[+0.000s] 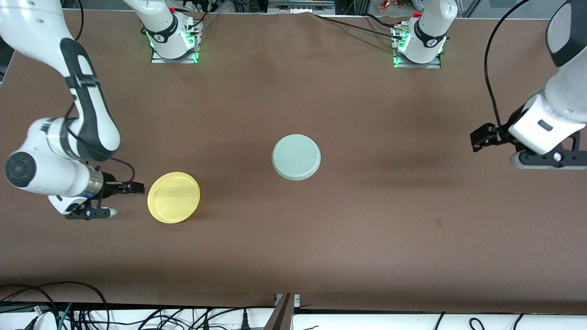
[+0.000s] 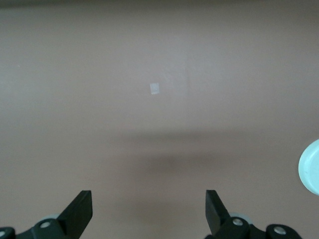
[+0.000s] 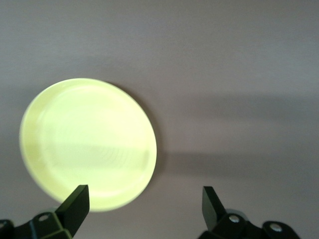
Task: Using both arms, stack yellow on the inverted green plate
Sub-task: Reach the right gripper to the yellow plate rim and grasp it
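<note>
Front view: the brown desk (image 1: 321, 238) carries two plates, well apart. The yellow plate (image 1: 173, 197) lies rim up in the lower left of the frame, toward the right arm's end of the desk. The green plate (image 1: 296, 156) sits near the middle of the frame, farther from the camera than the yellow one; its flat, greyish underside faces up, so it appears to be upside down — though the foot ring is faint from this height.

The right end effector (image 1: 120, 198) hangs at the left edge of the frame, just beside the yellow plate and apart from it. Its fingers stand wide with nothing between them. From the right wrist view, the yellow plate (image 3: 88, 143) fills the middle left of the frame, beside one finger (image 3: 75, 204).

The left end effector (image 1: 480, 139) is at the right edge of the frame, well apart from both plates — wide too, and holding nothing. The left wrist view shows bare desk, with only a sliver of the green plate (image 2: 311, 167) at the right edge.
</note>
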